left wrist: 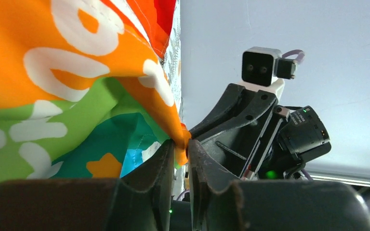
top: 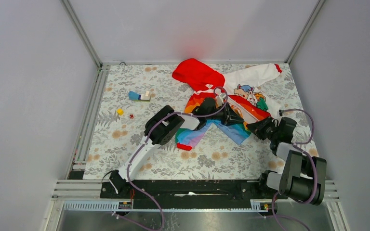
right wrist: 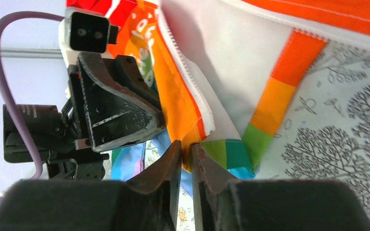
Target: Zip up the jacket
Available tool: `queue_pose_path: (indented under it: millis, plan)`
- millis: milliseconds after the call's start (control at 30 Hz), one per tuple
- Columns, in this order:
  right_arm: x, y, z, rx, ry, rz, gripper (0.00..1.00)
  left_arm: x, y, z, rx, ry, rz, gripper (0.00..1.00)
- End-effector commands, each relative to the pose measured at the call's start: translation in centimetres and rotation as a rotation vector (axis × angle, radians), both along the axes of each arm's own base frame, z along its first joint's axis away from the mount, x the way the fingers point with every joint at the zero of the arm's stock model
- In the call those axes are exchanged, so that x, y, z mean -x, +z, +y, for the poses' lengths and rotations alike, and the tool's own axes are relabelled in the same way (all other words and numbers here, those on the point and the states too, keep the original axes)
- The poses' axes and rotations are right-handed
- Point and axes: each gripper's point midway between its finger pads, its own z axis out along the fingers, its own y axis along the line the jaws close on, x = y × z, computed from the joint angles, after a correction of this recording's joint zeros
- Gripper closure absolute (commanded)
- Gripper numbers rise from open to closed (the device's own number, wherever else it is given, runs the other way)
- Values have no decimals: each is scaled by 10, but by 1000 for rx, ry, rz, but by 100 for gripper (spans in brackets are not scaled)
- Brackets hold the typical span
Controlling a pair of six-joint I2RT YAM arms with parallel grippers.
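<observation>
Soft rainbow-striped jacket (top: 244, 107) lies rumpled on flowery tabletop (top: 125, 139). Left pincer (left wrist: 180, 147) pinches orange cloth edge; right pincer (right wrist: 187, 151) pinches hem by white zip teeth (right wrist: 183, 57). Blue block (top: 136, 96) lies apart.

Floral-print table cover (top: 125, 144); blue-and-white block (top: 139, 96) at left; small yellow piece (top: 120, 111) beside tiny red piece (top: 131, 116), nearer than block.

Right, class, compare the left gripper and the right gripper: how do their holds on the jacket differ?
The left gripper pinches printed outer cloth, orange with white lettering; the right gripper pinches an orange edge beside the white zip teeth and white lining. The left arm stretches far from its base; the right arm is folded near its own. Shared: both have fingers shut on the jacket, facing each other.
</observation>
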Motion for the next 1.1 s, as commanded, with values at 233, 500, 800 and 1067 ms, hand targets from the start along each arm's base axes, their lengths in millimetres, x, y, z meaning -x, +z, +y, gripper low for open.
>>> queue_pose_path:
  millis: [233,500,800,1067]
  plan:
    - [-3,0,-24,25,-167,188,43,-4,-16,8,42,36,-85,100]
    - [-1,-12,-9,-56,-98,220,49,-4,-21,16,-44,55,-147,100]
    - [-8,-26,-2,-105,-55,223,65,-3,-26,16,-70,50,-164,97]
    - [-5,-33,6,-137,-12,216,94,3,-27,9,-71,36,-164,74]
